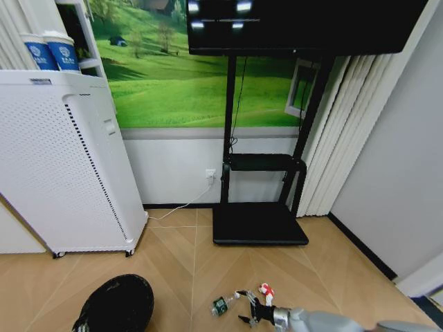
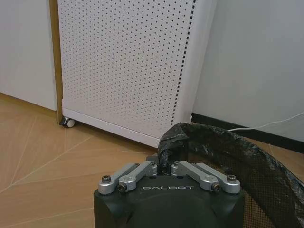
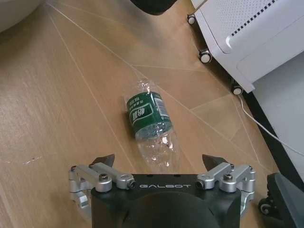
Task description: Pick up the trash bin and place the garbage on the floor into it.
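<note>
Right pincer point(image 3: 161, 164) low over the floor point(image 3: 57, 109), jaws spread wide, nothing between them yet. From its wrist view I see the bottle point(image 3: 151, 126) lying on its side on the parquet just ahead of the pincer, lined up with the gap between the two fingertips point(image 3: 105, 159) but not touching either. Clear plastic, crumpled, green label around its middle.

From the head view the right pincer point(image 1: 250, 308) reaches in from the lower right, with the bottle point(image 1: 223, 304) just beyond its tips. A small red-and-white wrapper bit point(image 1: 266, 290) lies on the floor close beside the pincer, on the wall side of it.

Left pincer point(image 2: 164, 167) pressed together on the rim of the trash bin point(image 2: 228, 156). In its wrist view I see the black liner bunched over the rim right at the pinch point, and the mesh wall curving away beyond it. The head view shows the trash bin point(image 1: 116, 304) at the lower left, well apart from the right pincer and the bottle.

Beyond the left pincer stands a white perforated cabinet point(image 2: 128, 66) on castors. A black TV stand point(image 1: 259, 221) sits against the far wall, past the right pincer.
</note>
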Controlling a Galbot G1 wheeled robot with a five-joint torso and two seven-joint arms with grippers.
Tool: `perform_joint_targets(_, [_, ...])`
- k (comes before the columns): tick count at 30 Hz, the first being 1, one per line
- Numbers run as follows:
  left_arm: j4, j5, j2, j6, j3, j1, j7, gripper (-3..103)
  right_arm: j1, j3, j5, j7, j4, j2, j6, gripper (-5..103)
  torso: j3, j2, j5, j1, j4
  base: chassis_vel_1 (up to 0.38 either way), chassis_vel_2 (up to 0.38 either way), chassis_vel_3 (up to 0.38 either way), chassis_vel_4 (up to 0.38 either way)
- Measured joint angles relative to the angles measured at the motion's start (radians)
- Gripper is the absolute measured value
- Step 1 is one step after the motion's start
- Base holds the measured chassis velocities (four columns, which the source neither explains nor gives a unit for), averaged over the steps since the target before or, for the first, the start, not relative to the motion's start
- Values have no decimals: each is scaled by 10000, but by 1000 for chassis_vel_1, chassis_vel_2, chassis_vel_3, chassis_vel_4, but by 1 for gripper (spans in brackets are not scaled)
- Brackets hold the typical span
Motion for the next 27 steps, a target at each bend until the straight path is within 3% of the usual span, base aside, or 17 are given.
perform_joint_targets(16, [135,-278,137,-57,-89,-157,171,7,604,-1564,1541,3,-904,1251,-128,100,0,0,6,0,0,0,0,0,0])
perform_joint_targets(25, [152,-392,130,-62,-77,-201,191,7,800,-2058,1877,-242,-1607,2083,59,102,-1,0,-1,0,0,0,0,0,0])
perform_joint_targets(27, [140,-396,128,-62,-69,-208,193,7,814,-2148,1966,-306,-1789,2262,95,98,-1,0,-1,0,-1,0,0,0,0])
